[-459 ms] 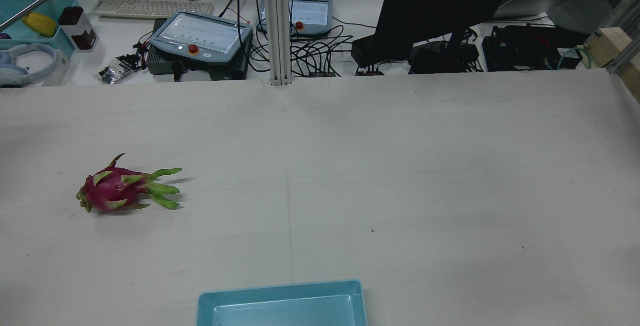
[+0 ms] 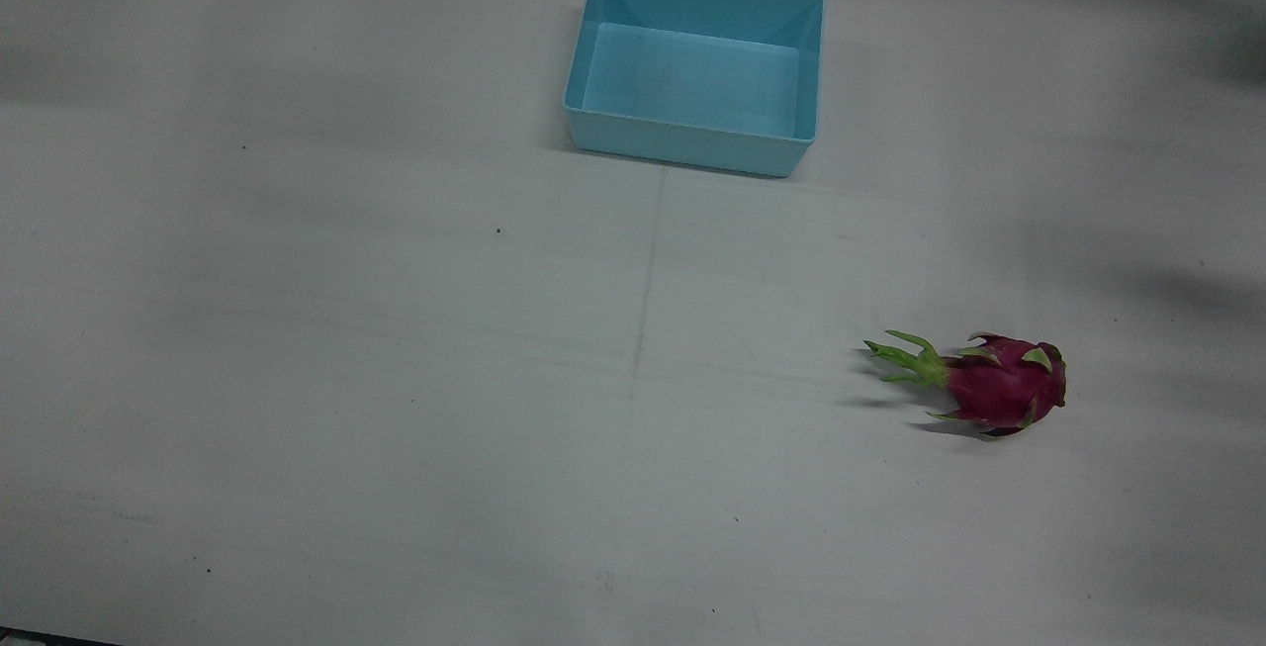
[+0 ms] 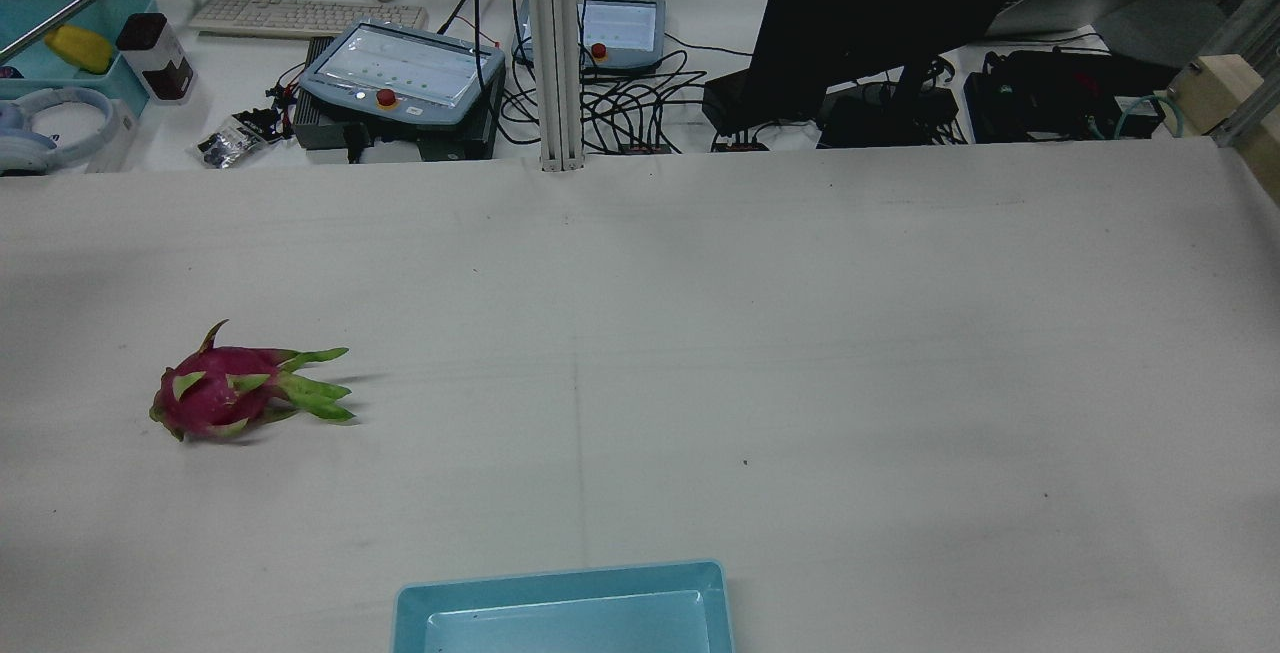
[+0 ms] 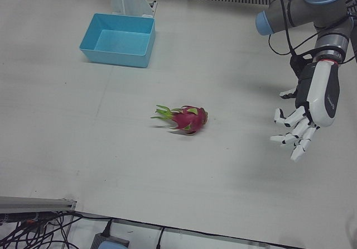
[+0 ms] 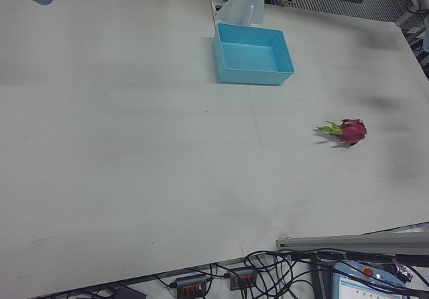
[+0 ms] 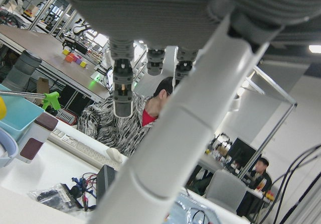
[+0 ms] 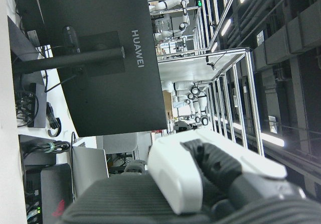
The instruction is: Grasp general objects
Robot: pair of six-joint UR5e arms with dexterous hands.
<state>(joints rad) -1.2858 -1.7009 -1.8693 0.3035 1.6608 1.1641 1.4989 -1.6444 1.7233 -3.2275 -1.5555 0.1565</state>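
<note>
The left hand [image 4: 304,123] hangs above the desk [image 4: 234,165] with its fingers spread and pointing nearly level, holding nothing. The dragon fruit [image 4: 187,118] lies on its side well apart from that hand, toward the middle of the desk, its green leafy end turned away from the hand and its rounded pink body on the hand's side. Farther off in the same direction, beyond the fruit, stands the empty blue bin [image 4: 117,39], close to the arm pedestal.

The right hand appears only in its own camera, as a white and dark shape close to the lens; whether it is spread or closed cannot be told, and it seems to be held well away from the fruit.

The risk ahead is probably in the approach. The fruit is rounded and rests unsupported, so a sideways nudge from the fingers could roll it away. The soft green scales may also bend under a finger and give a false hold, letting the body slip on the lift.
</note>
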